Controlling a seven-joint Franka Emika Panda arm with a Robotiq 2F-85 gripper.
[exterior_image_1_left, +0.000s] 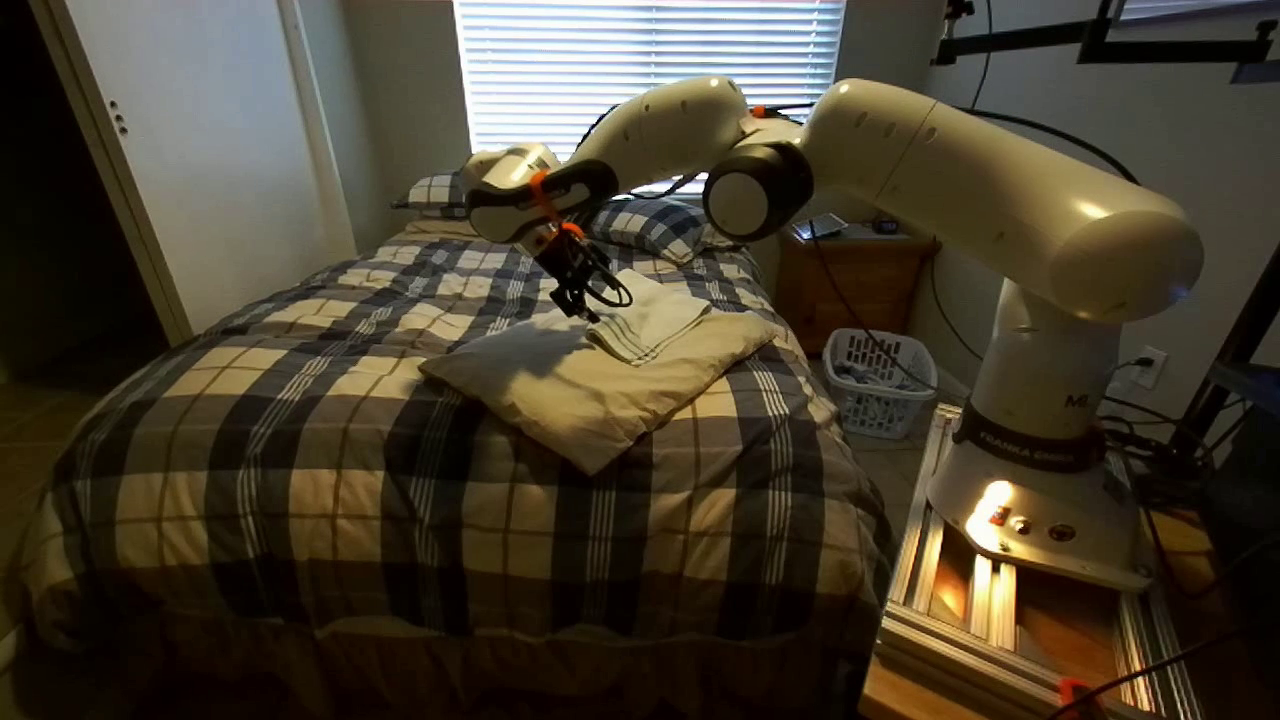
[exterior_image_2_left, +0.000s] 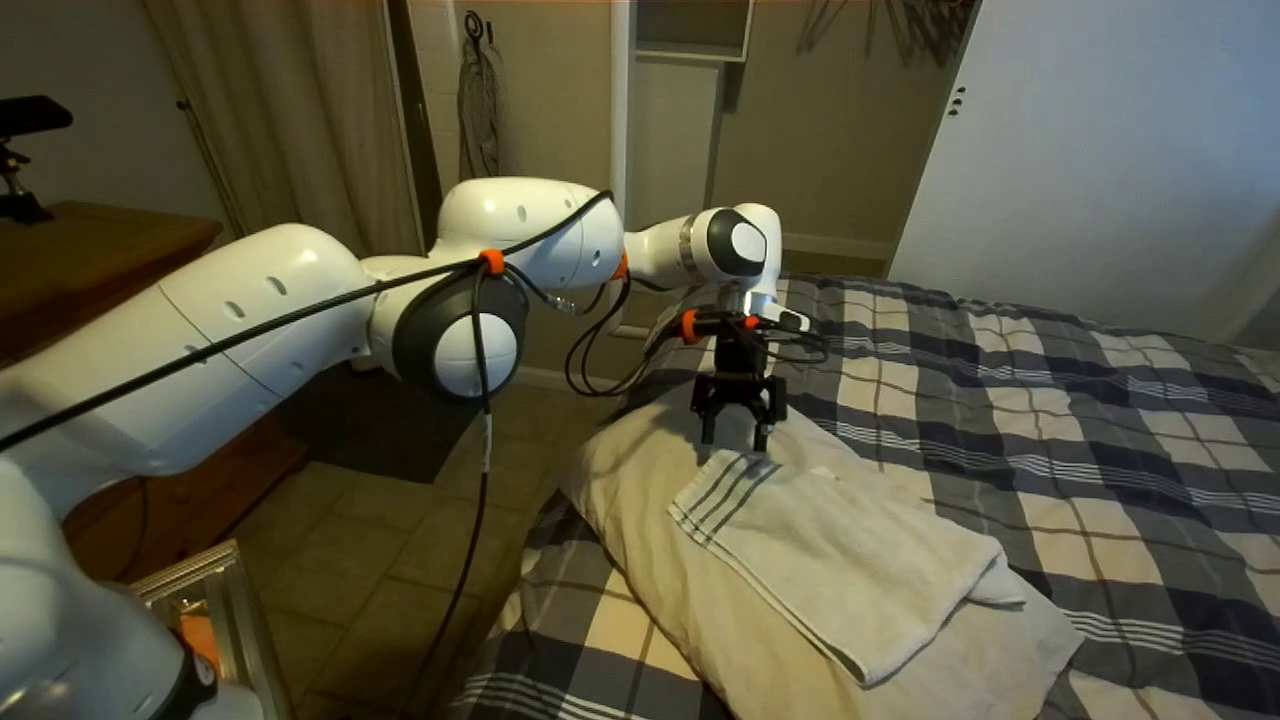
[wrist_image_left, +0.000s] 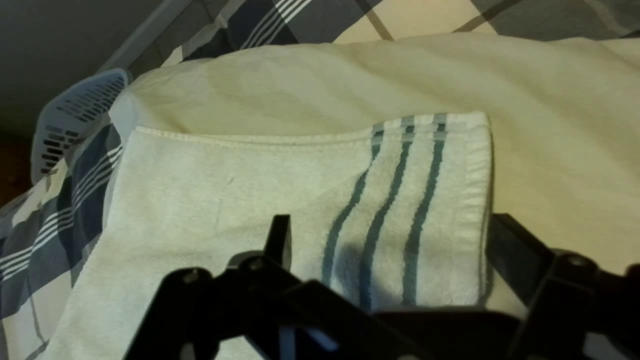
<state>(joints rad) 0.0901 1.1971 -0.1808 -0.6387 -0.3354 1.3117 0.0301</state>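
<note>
White with dark stripes, a folded towel (wrist_image_left: 225, 175) lies on a cream pillow (wrist_image_left: 550, 150), which rests on the plaid comforter (exterior_image_1_left: 330, 500). Our jaws stand wide apart by the towel's striped end, nothing gripped; we cannot tell whether they touch it. As we judge it, closing too low could pinch the pillow as well, since it looks soft; closing too high might catch only one layer of the fold. We count one towel, three stripes at that end, one cream pillow, at least two plaid pillows (exterior_image_1_left: 650, 225) in an exterior view, and one laundry basket (exterior_image_1_left: 880, 412).
</note>
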